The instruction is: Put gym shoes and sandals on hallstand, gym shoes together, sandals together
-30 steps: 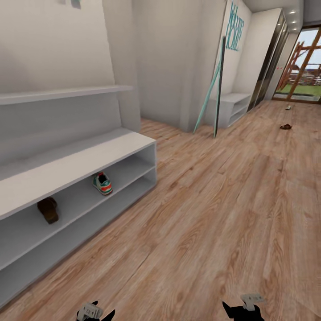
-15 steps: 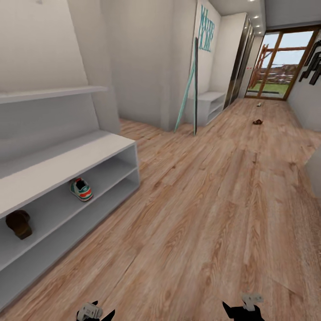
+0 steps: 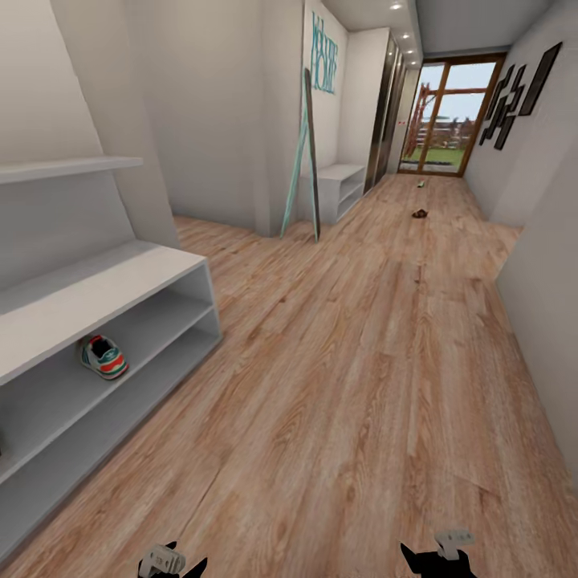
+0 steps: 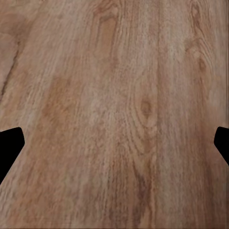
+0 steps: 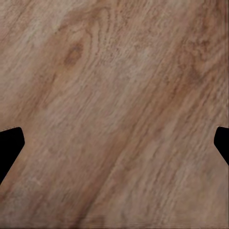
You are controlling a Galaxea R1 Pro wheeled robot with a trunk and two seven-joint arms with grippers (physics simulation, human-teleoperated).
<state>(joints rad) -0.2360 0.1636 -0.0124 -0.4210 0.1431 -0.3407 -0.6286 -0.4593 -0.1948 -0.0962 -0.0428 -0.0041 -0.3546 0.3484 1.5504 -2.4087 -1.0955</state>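
Both hands — left hand [image 4: 114,145] and right hand [image 5: 114,145] — hang released over bare corridor floor [image 3: 361,385]. One gym shoe [image 3: 103,357] sits on the hallstand [image 3: 120,281]; a sandal [image 3: 419,213] lies far beyond it. Drive straight down, hands tucked. The view has swung right — the shelved sandal slid off-frame.

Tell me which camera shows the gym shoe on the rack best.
The head view: the gym shoe sits on the hallstand's upper shelf. Both wrist views show wood-plank floor between open fingertips.

The head view looks down the corridor floor [image 3: 361,361]; both wrist views face its planks closely, seemingly straight down.
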